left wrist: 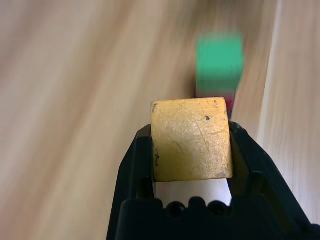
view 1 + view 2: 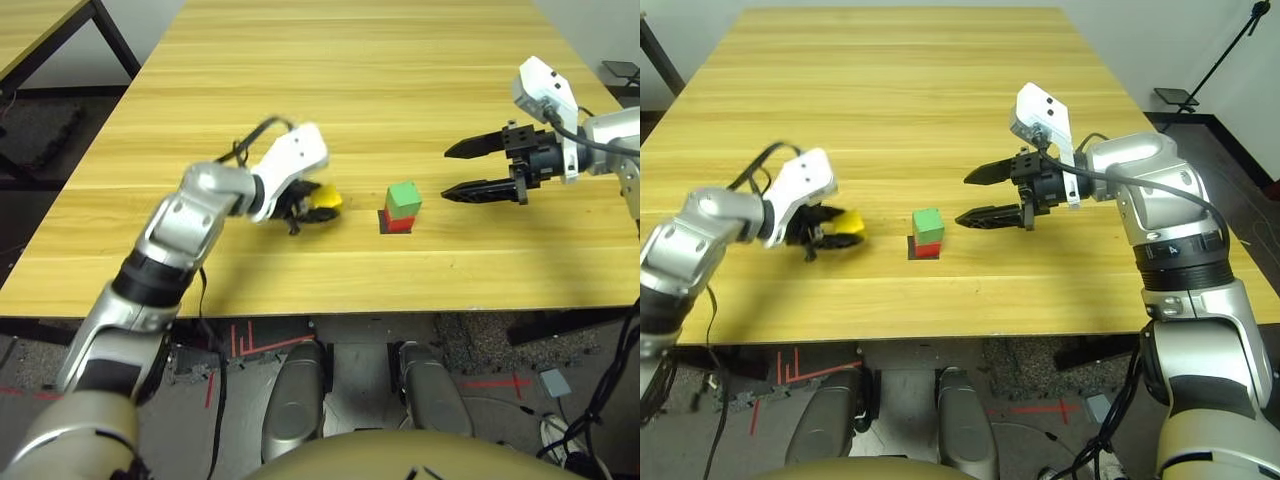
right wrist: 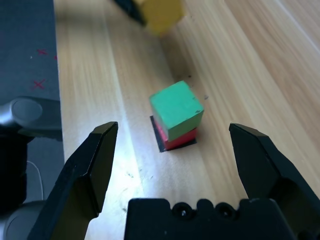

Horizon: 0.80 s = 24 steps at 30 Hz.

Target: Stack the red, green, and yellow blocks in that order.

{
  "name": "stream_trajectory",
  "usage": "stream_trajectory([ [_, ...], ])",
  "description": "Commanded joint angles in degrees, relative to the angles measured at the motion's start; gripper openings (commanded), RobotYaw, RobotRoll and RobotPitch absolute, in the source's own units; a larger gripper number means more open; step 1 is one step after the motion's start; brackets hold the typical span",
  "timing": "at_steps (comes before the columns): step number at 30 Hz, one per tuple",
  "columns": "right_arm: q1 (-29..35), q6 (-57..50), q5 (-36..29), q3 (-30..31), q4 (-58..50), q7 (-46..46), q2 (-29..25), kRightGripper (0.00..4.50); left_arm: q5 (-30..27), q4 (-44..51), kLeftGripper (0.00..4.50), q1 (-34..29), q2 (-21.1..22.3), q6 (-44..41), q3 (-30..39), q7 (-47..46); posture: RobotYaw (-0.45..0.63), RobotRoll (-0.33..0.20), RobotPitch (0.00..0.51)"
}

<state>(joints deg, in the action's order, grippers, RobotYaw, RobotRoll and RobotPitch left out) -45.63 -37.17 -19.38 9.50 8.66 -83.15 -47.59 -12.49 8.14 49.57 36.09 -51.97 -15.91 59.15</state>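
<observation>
Left claw (image 1: 192,145) grips the yellow block (image 1: 192,140), not yet centred level above the green block (image 2: 404,198), stacked on the red block (image 2: 399,224) mid-counter (image 2: 330,275); right claw (image 2: 452,174) wide, right of the stack.

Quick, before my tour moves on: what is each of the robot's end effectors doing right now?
Left end effector: closed on the yellow block.
Right end effector: open, holding nothing.
</observation>
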Motion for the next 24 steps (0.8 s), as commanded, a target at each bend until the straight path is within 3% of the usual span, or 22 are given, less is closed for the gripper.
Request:
stream_trajectory([
  [1,1.3,0.5,-1.5,-1.0,-1.6,-0.8,-0.4,4.50,-1.8,-2.8,1.97,2.5,-1.9,-3.1,-2.0,0.8,0.21,-0.092,0.094],
  [13,4.7,-1.9,-3.2,-2.6,-5.4,1.5,-1.6,4.50,1.4,-15.7,1.97,10.6,-10.4,0.5,-9.8,1.5,0.16,-0.068,0.100],
  [24,6.4,-2.8,-4.3,-3.1,-7.0,2.9,-2.1,4.50,2.9,-16.7,1.97,12.4,-14.9,-1.3,-11.7,1.0,0.15,-0.058,0.105],
])
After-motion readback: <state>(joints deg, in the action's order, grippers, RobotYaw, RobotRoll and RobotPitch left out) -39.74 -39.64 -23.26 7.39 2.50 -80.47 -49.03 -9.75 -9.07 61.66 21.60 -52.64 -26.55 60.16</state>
